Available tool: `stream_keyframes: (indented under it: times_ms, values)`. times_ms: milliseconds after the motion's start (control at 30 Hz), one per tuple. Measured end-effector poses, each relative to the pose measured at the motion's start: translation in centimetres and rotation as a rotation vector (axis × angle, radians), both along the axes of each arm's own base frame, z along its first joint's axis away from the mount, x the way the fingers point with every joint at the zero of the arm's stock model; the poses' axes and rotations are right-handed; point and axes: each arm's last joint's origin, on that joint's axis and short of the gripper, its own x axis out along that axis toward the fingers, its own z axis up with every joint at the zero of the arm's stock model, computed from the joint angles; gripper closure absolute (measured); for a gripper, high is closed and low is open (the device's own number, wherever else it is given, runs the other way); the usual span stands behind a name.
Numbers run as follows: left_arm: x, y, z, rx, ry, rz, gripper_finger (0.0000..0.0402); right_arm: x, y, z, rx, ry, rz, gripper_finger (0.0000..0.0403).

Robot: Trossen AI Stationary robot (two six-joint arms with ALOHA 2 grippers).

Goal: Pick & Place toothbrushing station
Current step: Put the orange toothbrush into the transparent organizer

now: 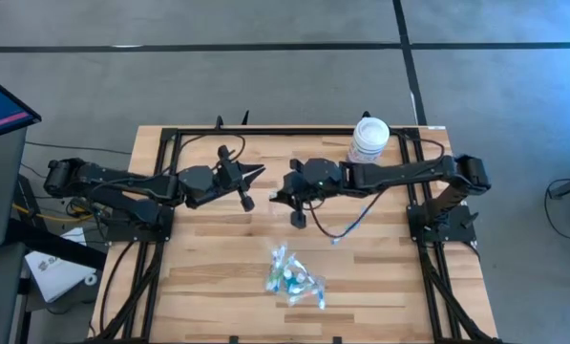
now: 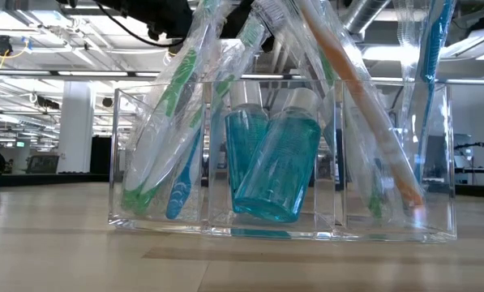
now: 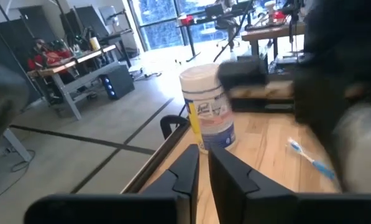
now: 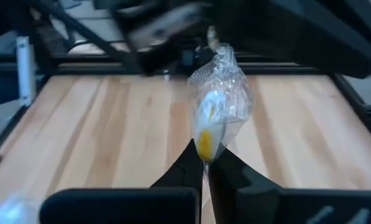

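The clear tray (image 1: 294, 277) stands on the near middle of the table. In the low view the tray (image 2: 282, 231) holds wrapped green, blue and orange toothbrushes leaning against its walls, and teal bottles (image 2: 276, 166). My right gripper (image 4: 204, 163) is shut on a clear-wrapped toothbrush (image 4: 217, 93), high over the table's middle (image 1: 283, 194). My left gripper (image 3: 204, 155) faces it from the left (image 1: 256, 174), its fingers a narrow gap apart with nothing showing between them. A loose blue toothbrush (image 3: 309, 158) lies flat on the wood. My right gripper pinches the wrapped toothbrush between its two fingers at the end with the yellow part (image 4: 205, 144). The fingers slant slightly downward from the table's right. The rest of the toothbrush sticks out past the fingertips, clear of the table.
A big white tub (image 1: 369, 140) with a blue-and-yellow label stands at the far right, also seen as the tub (image 3: 207, 112) ahead of my left gripper. A black frame (image 1: 160, 191) runs around the table's edges. Bare wood lies between the arms and the tray.
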Motion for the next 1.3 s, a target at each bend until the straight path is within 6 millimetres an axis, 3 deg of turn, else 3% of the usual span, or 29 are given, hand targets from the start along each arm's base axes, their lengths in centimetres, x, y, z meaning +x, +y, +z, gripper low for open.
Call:
stream_keyframes:
  times_ms: [367,700,967,1300]
  values:
    - [-0.4,-0.1,-1.9,-0.025,0.044,-0.009,0.0375,-2.8,3.9,2.3,-0.027,0.032,0.062,0.0403]
    - [-0.6,-0.1,-2.9,-0.057,0.05,-0.004,0.0375,-5.6,7.2,3.2,-0.049,0.1,-0.024,0.0403]
    - [-0.6,-0.3,-3.0,-0.07,0.043,-0.016,0.0373,-8.6,9.0,1.4,-0.014,0.095,-0.092,0.0403]
    - [-0.6,-0.7,-2.9,-0.071,0.03,-0.031,0.0373,-12.5,10.4,-0.6,0.086,0.01,-0.051,0.0403]
